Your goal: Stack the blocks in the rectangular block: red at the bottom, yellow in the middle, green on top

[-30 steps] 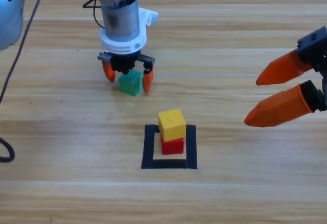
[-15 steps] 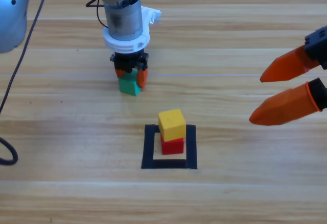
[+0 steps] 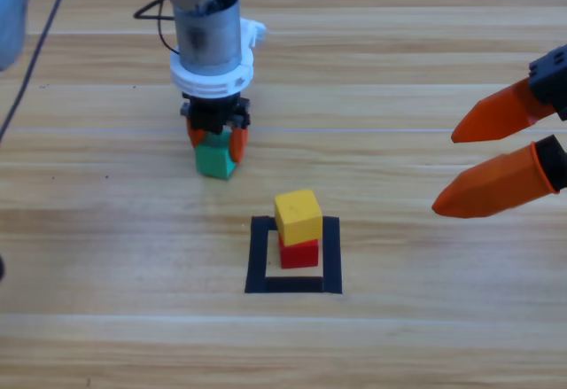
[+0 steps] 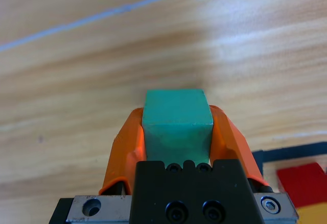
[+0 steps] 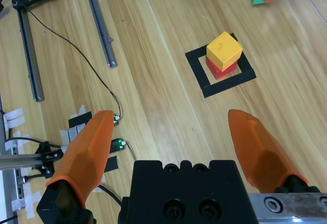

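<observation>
Pale wooden planks make up the table [image 3: 425,70], and the black tape rectangular block [image 3: 258,256] stuck to it serves as the landmark. Inside that outline sits the red cube [image 3: 299,252] with the yellow cube [image 3: 298,215] on top of it, turned a little askew (its corners overhang the red one slightly), so two of the three layers look done.

Up and to the left of the outline, well apart from it, the left gripper [image 3: 215,141] points straight down with its two orange jaws closed against opposite faces of the green cube [image 3: 215,159]; the left wrist view shows the cube [image 4: 177,117] pinched squarely between them. A vertical grip on the side faces leaves the bottom face free, which I judge suits lowering it onto the yellow one. Whether the cube rests on the wood or is just off it, I cannot tell.

Right of the outline, the right gripper [image 3: 487,160] waits at the edge, jaws spread wide and empty.

No brand, label or readable writing shows anywhere.
</observation>
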Robot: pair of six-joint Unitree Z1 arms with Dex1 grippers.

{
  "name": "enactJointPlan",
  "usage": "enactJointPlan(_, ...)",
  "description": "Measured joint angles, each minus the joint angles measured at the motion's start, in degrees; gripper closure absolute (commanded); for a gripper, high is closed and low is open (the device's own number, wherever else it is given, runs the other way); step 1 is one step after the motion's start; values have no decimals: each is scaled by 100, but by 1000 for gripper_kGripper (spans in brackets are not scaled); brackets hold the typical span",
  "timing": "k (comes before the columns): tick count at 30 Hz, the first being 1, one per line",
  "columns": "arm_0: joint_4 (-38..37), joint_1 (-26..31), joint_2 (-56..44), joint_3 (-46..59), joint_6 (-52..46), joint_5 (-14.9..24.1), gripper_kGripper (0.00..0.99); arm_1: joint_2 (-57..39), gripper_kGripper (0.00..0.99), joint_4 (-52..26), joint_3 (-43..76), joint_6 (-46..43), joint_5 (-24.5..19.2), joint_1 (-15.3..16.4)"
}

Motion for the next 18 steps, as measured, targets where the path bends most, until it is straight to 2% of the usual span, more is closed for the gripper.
enactJointPlan(9,6,-84,-1477,1041,-1515,-46,990,0,5,0,8,0,0,0)
enactJointPlan(18,7,-748,-1634,1281,-2654,-57,990,-2,5,0,20,0,0,0)
